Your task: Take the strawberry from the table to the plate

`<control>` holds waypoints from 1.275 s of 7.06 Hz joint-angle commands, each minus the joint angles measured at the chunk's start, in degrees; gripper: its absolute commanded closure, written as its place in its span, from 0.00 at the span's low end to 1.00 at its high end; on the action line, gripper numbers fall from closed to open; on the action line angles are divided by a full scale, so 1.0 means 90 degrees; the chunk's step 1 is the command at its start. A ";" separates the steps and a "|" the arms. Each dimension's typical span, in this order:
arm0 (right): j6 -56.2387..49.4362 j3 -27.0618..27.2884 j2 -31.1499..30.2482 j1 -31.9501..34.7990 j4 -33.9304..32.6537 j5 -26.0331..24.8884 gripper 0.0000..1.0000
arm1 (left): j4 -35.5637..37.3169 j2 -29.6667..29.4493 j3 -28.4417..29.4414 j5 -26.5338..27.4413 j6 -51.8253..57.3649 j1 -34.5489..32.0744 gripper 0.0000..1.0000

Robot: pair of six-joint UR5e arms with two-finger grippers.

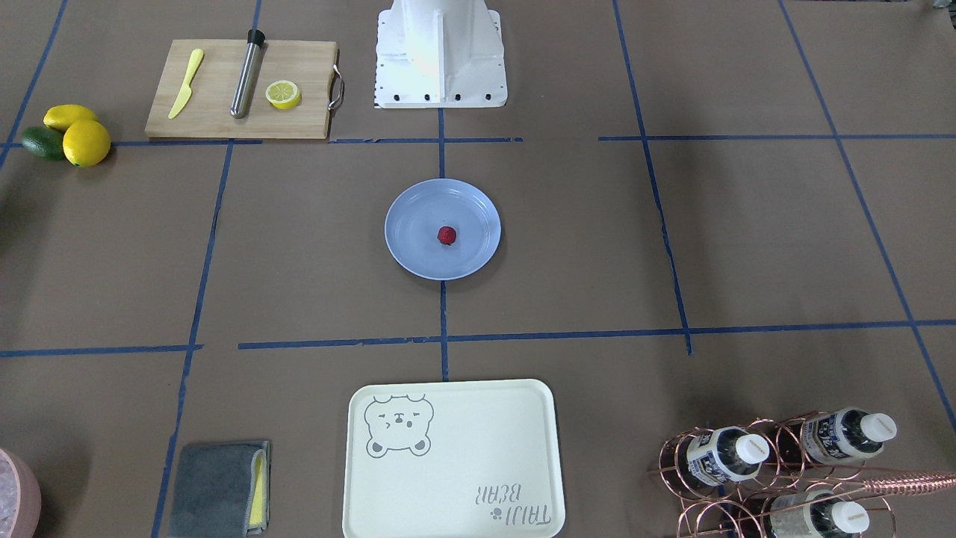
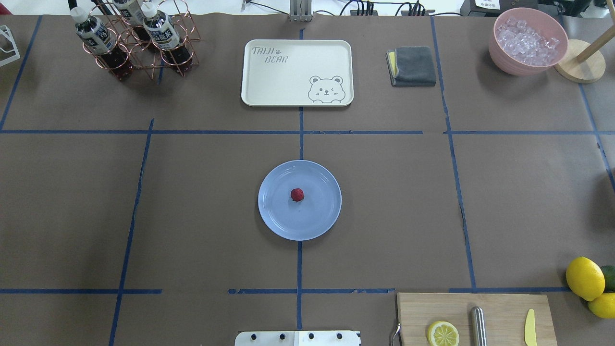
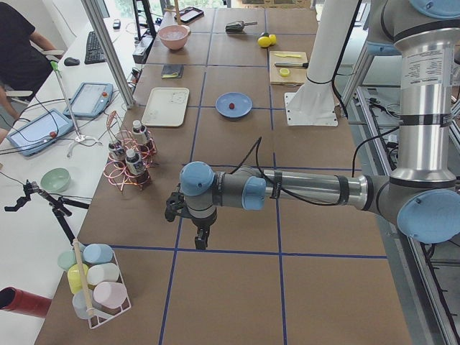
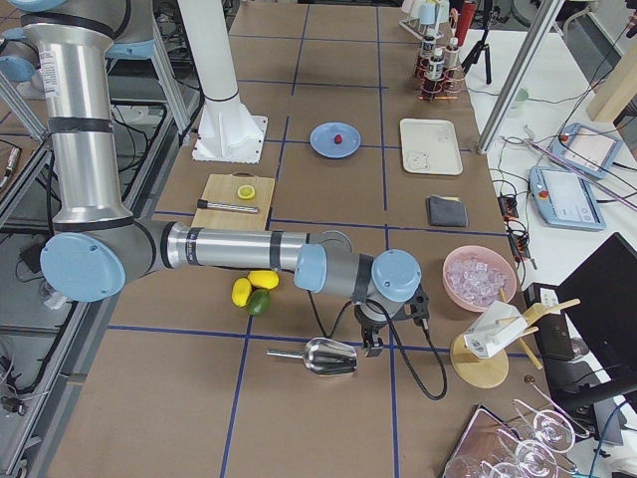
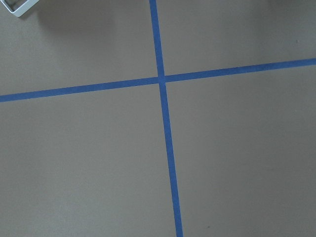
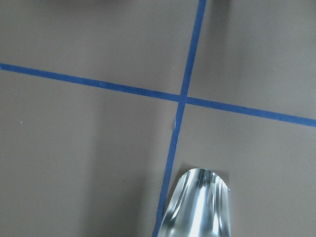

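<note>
The small dark-red strawberry (image 1: 447,235) (image 2: 297,194) lies near the middle of the round light-blue plate (image 1: 414,213) (image 2: 319,214) at the centre of the brown table (image 1: 747,239). Both arms are far from it and show only in the side views. My left gripper (image 3: 202,241) hangs over bare table near the bottle rack, and I cannot tell whether it is open or shut. My right gripper (image 4: 376,346) hangs beside a metal scoop (image 4: 323,356) (image 6: 200,205), and its state cannot be told either. Both wrist views hold only paper and blue tape lines, plus a white rack corner on the left and the scoop on the right.
A wooden cutting board (image 2: 480,312) carries a lemon half, a steel rod and a yellow knife. Lemons (image 2: 584,278) and an avocado lie beside it. At the far side are a cream bear tray (image 2: 297,72), a grey cloth (image 2: 413,66), a bottle rack (image 2: 134,41) and an ice bowl (image 2: 527,41).
</note>
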 commanded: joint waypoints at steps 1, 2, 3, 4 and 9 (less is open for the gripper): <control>0.0049 -0.0005 -0.0159 0.0012 0.0151 -0.0006 0.00 | 0.0000 0.0002 0.0006 0.0008 0.0003 0.0000 0.00; 0.0049 0.0043 -0.0237 0.0051 0.0170 0.0013 0.00 | 0.0000 0.0002 -0.0003 0.0018 0.0003 0.0000 0.00; 0.0146 0.0034 -0.0470 0.0070 0.0702 -0.0006 0.00 | 0.0000 0.0002 -0.0003 0.0008 0.0003 0.0000 0.00; 0.0882 0.0024 -0.0656 0.0071 0.1404 0.0004 0.00 | 0.0000 0.0002 -0.0003 -0.0002 0.0003 0.0000 0.00; 0.1348 0.0014 -0.0648 0.0071 0.1889 0.0062 0.00 | 0.0000 -0.0008 0.0006 0.0008 -0.0006 0.0000 0.00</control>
